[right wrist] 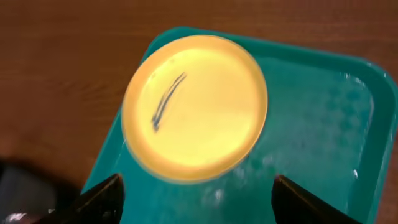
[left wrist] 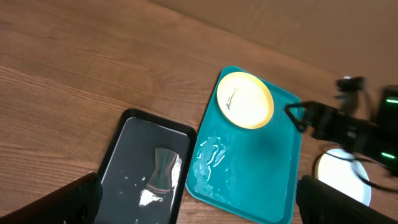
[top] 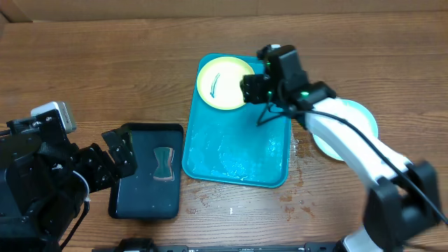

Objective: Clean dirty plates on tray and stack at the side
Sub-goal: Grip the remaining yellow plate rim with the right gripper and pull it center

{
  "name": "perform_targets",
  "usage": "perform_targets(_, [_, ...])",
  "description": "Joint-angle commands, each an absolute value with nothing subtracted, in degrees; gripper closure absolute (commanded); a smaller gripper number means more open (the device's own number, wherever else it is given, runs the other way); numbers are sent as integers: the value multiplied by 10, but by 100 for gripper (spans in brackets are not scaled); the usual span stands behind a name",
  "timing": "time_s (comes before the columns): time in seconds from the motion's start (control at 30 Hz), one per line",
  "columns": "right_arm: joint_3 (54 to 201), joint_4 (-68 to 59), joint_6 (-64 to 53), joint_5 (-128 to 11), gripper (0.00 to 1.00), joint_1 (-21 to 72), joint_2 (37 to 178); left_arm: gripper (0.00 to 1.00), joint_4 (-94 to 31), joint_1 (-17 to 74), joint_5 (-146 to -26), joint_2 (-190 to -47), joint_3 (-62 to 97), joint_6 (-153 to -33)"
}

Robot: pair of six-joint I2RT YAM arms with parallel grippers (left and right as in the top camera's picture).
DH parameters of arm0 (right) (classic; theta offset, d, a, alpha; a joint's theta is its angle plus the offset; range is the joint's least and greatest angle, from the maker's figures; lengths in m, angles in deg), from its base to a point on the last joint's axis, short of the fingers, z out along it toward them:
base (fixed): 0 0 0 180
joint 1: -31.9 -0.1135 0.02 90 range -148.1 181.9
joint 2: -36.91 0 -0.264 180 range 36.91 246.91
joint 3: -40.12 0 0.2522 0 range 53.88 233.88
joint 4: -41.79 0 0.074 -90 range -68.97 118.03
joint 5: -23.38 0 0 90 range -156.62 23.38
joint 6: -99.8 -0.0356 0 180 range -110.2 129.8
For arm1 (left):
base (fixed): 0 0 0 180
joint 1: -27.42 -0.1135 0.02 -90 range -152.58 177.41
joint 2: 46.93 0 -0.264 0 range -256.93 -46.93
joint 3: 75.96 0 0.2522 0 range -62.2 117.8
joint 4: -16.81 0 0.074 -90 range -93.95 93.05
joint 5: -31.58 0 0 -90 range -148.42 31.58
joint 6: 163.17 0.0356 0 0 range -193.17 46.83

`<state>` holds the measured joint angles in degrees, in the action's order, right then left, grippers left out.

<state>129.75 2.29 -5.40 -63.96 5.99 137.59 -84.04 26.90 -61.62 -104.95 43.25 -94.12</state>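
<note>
A yellow-green rimmed plate (top: 222,82) with a dark smear lies in the far left corner of the turquoise tray (top: 238,154). It also shows in the left wrist view (left wrist: 245,99) and the right wrist view (right wrist: 194,106). My right gripper (top: 253,89) hovers open and empty over the tray (right wrist: 323,137) at the plate's right edge, its fingers (right wrist: 199,202) wide apart. A light blue rimmed plate (top: 357,115) lies on the table right of the tray, partly hidden by the right arm. My left gripper (left wrist: 199,205) is open and empty above the black tray. A third plate is not visible.
A black tray (top: 147,175) holding a wet sponge (top: 164,162) sits left of the turquoise tray (left wrist: 261,168). The turquoise tray's floor is wet. Water drops mark the wooden table (top: 297,199) near its right front corner.
</note>
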Motion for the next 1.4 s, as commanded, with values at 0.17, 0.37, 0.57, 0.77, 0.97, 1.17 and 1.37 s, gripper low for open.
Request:
perform_targets(0.17, [1303, 123, -50, -694, 25, 69, 1530, 0, -839, 266, -610, -1050, 440, -933])
perform_targets(0.37, [1305, 88, -52, -632, 96, 69, 1547, 0, -839, 266, -610, -1050, 440, -933])
perform_targets(0.57, [1305, -29, -54, -609, 96, 69, 1450, 0, -839, 266, -610, -1050, 440, -933])
perform_targets(0.77, [1305, -186, -70, -609, 96, 69, 1353, 0, -839, 266, -610, -1050, 440, -933])
perform_targets(0.97, [1264, -290, -192, -587, 96, 67, 1350, 0, -839, 266, -610, -1050, 440, -933])
perform_targets(1.17, [1154, -150, -318, -575, 96, 65, 1350, 0, -838, 267, -637, -1050, 440, -940])
perform_targets(1.37, [1170, -134, -264, -575, 80, 65, 1332, 0, -857, 267, -660, -1062, 432, -942])
